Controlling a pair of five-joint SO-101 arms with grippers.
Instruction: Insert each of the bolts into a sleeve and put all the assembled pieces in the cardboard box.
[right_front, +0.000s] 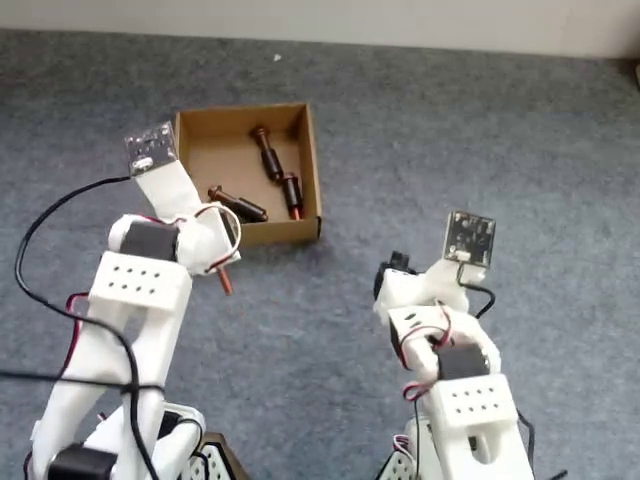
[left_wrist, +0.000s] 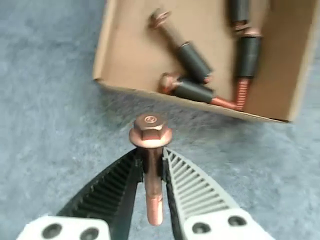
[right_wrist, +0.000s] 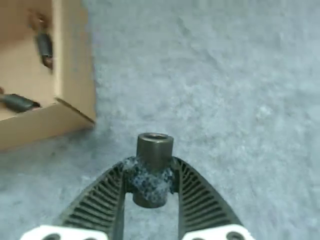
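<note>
Now | cardboard box (right_front: 280, 232): assembled pieces (right_front: 270, 158) | left pincer (left_wrist: 150, 156) grips bolt (left_wrist: 151, 134)

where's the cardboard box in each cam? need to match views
High view: cardboard box upper left of centre, open top facing the camera.
Left wrist view: just ahead of the held bolt.
Right wrist view: ahead and off to one side of the held sleeve.
Shared landmark: the sleeved bolts inside it.

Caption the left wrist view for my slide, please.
Left gripper clamps a copper bolt near the cardboard box holding assembled pieces.
</note>
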